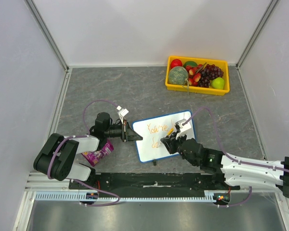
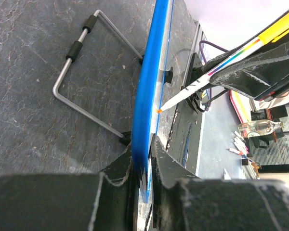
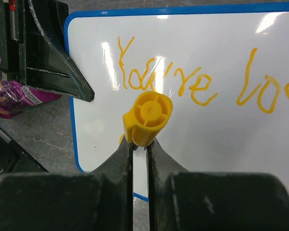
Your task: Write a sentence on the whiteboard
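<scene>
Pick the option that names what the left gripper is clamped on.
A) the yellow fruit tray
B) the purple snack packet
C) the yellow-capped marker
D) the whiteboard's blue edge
D: in the left wrist view the left gripper pinches the blue frame of the whiteboard, while the marker sits in the right gripper.

The whiteboard (image 3: 221, 144) is white inside a blue frame, its sentence (image 3: 164, 79) in orange strokes. The marker (image 3: 148, 115) has a yellow end and what looks like a rainbow stripe; the table (image 1: 111, 86) is mottled grey.
</scene>
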Controlling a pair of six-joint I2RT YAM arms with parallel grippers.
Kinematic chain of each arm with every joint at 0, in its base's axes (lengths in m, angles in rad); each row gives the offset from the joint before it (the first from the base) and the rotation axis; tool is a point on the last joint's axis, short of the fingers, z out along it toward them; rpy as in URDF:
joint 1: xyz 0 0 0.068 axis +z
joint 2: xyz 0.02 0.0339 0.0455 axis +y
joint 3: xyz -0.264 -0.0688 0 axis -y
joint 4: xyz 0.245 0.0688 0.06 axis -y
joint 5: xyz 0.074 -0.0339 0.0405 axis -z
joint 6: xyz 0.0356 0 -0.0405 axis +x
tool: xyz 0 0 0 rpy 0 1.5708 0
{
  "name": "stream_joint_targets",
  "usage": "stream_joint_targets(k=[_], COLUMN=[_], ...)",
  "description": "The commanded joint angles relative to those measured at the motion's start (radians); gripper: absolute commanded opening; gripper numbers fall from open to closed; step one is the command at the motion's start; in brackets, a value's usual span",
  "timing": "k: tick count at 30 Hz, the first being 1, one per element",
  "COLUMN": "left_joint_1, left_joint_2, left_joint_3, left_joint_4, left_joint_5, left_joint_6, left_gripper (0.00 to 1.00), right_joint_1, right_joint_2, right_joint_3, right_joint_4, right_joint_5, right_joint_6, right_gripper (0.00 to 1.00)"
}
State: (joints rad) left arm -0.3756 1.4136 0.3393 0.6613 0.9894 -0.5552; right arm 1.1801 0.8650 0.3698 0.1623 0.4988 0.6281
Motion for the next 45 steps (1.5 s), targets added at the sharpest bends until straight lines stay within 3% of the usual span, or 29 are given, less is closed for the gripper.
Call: stream_joint_targets(k=[1, 19, 31, 45], left_joint_1=[-0.005, -0.003, -0.005, -0.005], left_joint_2=[0.024, 0.022, 0.024, 0.027], left_joint_3=[-0.002, -0.003, -0.002, -0.002], left_joint_4=[-0.048, -0.048, -0.046, -0.046], left_joint_5=[-0.054, -0.057, -0.054, -0.054], left_joint_6=[0.09, 0.09, 0.09, 0.089], left_gripper=[0.02, 0.02, 0.02, 0.02], right_joint_1=[-0.007, -0.007, -0.007, -0.007], right_joint_2=[-0.029, -0.086, -0.135, -0.081], right_joint_3=[-0.012, 0.081, 0.054, 0.037], right_joint_4=[-0.069, -0.053, -0.063, -0.04], right_joint_5=[0.076, 0.078, 0.076, 0.052], right_joint_6=[-0.002, -0.094, -0.085, -0.087], right_gripper=[0.0, 0.0, 0.0, 0.0])
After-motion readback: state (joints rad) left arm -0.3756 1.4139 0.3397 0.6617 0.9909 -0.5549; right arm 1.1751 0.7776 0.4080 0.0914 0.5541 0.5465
